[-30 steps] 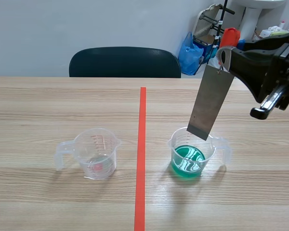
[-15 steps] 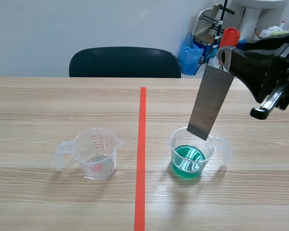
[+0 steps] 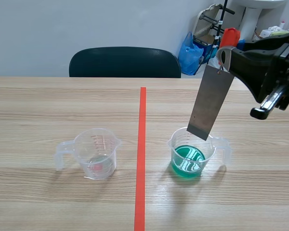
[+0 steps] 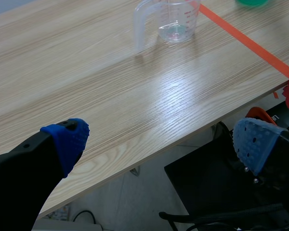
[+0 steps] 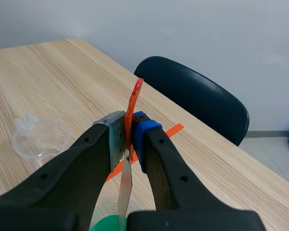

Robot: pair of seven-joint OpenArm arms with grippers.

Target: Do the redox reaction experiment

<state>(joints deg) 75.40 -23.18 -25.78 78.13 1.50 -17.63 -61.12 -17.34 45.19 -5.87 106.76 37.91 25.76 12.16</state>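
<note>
At the wooden table (image 3: 48, 106), the left gripper (image 4: 161, 142) is gaping empty while the right gripper (image 5: 129, 137), at upper right, is clamping a grey metal strip (image 3: 211, 102) hanging to the rim of the green-liquid measuring cup (image 3: 190, 153) right of centre.

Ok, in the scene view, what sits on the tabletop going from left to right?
clear measuring cup → orange-red tape line → measuring cup of green liquid. The metal strip hangs over that last cup, so it has no place of its own in the order.
</note>
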